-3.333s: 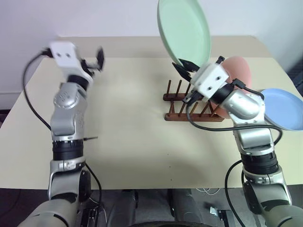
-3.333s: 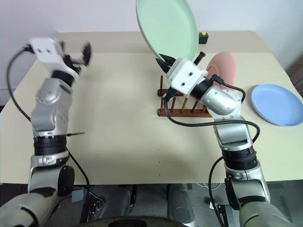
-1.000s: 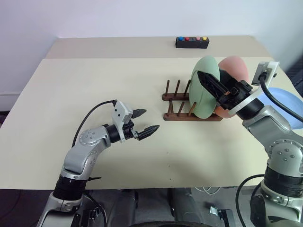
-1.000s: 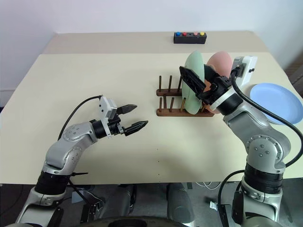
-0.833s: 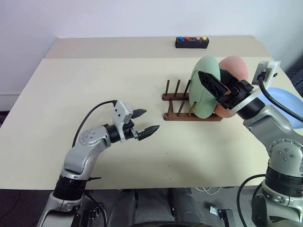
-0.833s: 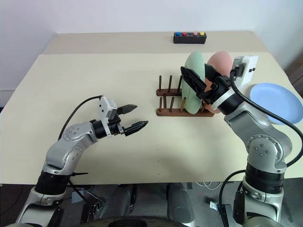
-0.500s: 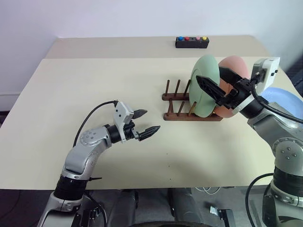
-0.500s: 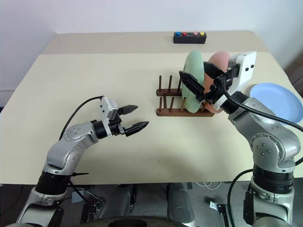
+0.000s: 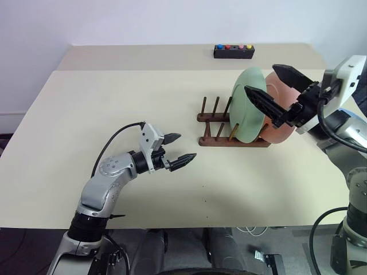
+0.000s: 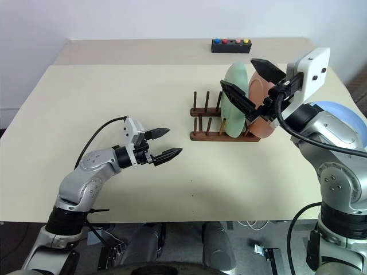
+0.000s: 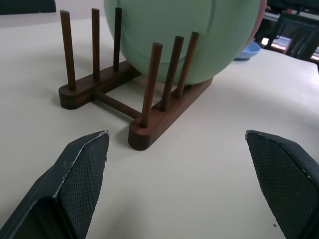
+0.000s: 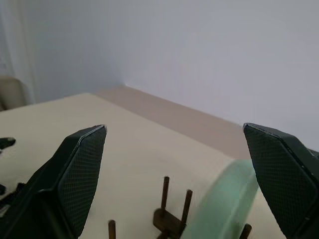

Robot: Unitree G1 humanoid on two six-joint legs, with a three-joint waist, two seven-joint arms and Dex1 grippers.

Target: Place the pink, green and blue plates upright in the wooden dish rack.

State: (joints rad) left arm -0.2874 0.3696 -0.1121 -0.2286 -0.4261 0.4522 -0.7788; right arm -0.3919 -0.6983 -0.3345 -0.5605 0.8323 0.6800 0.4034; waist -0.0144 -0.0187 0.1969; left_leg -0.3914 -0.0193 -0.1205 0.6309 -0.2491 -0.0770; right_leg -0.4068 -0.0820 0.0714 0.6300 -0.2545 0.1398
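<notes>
The green plate (image 9: 248, 106) stands upright in the wooden dish rack (image 9: 229, 141), with the pink plate (image 9: 279, 132) upright just behind it. Part of the blue plate (image 10: 335, 106) lies flat on the table behind my right arm. My right gripper (image 9: 261, 78) is open and hovers just above and in front of the green plate's rim, holding nothing. My left gripper (image 9: 187, 145) is open and level over the table, left of the rack and pointing at it. The left wrist view shows the rack's pegs (image 11: 149, 124) with the green plate (image 11: 174, 35) between them.
A small black box with coloured buttons (image 9: 234, 51) sits at the far edge of the table (image 9: 114, 103). Several free pegs remain on the rack's left end (image 9: 209, 112). A white wall rises behind the table.
My right gripper set the green plate into the rack and has since lifted up and back from it, rolling at the wrist. The left arm came down from its raised pose and now holds still.
</notes>
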